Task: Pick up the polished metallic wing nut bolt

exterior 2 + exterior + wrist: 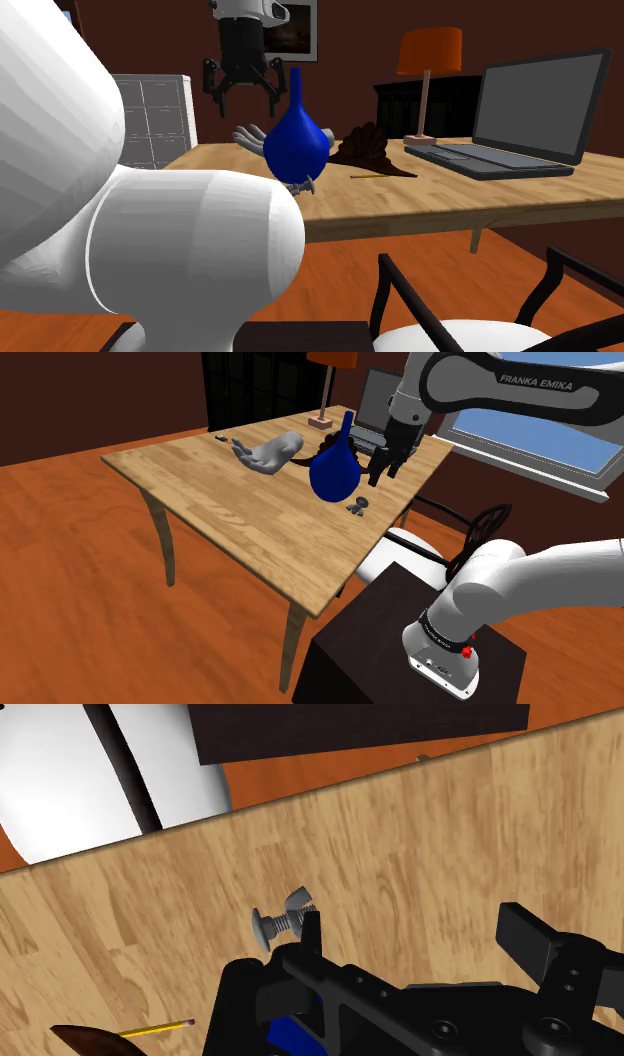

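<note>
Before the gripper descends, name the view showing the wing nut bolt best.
Wrist view: the wing nut bolt shows head, thread and wings distinctly. Shoulder view: a dark speck beside the blue vase. Second exterior view: a glimpse at its base.

White robot arm in the shoulder view, its upper link printed with the brand name "FRANKA EMIKA" in light capital letters. The lettering runs along the link, slanting slightly down toward the shoulder view's right.

White arm arched high, reaching toward shoulder view's left; wrist vertical; black gripper pointing straight down, fingers spread wide, clasping nothing.
</note>
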